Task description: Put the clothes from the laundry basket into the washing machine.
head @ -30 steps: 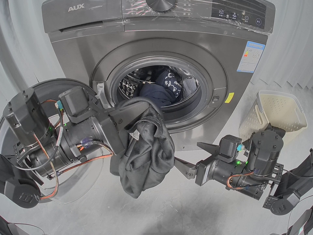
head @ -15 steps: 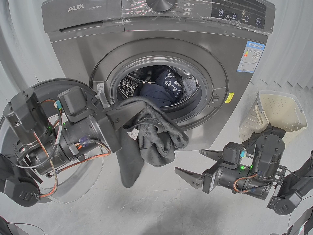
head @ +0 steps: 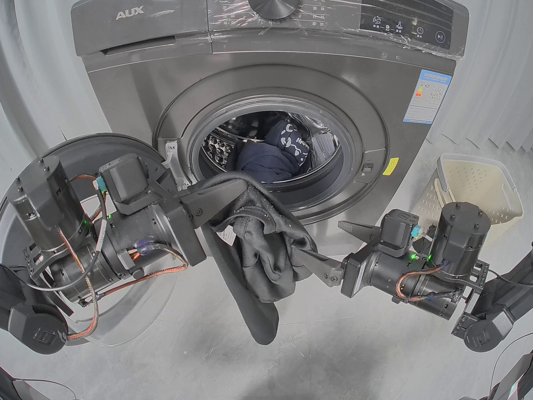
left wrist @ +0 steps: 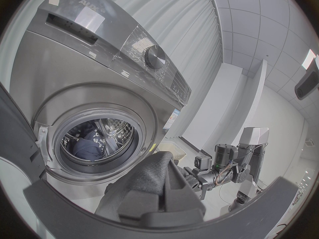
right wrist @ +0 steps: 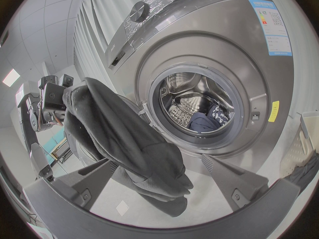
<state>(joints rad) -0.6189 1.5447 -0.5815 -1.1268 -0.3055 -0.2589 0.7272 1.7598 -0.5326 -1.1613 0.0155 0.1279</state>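
Black fabric garment (head: 269,240): soft, light, limp; hung before grey front-loading washing machine (head: 139,101). Left pincer (head: 236,189) clamped on top fold; right pincer (head: 320,240) apart at bunched middle, probably the best second hold

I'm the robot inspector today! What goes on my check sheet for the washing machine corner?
Surface: smooth grey floor.
Job's things: washing machine with door open, navy clothes in drum; dark garment hanging outside the opening; laundry basket beside it, dark cloth against it.
Clutter: nothing seen.
Grippers: left gripper shut on dark garment; right gripper open, one finger against the garment.
Cables: orange wires looped on both wrists, not snagged.
Surroundings: white curtains.
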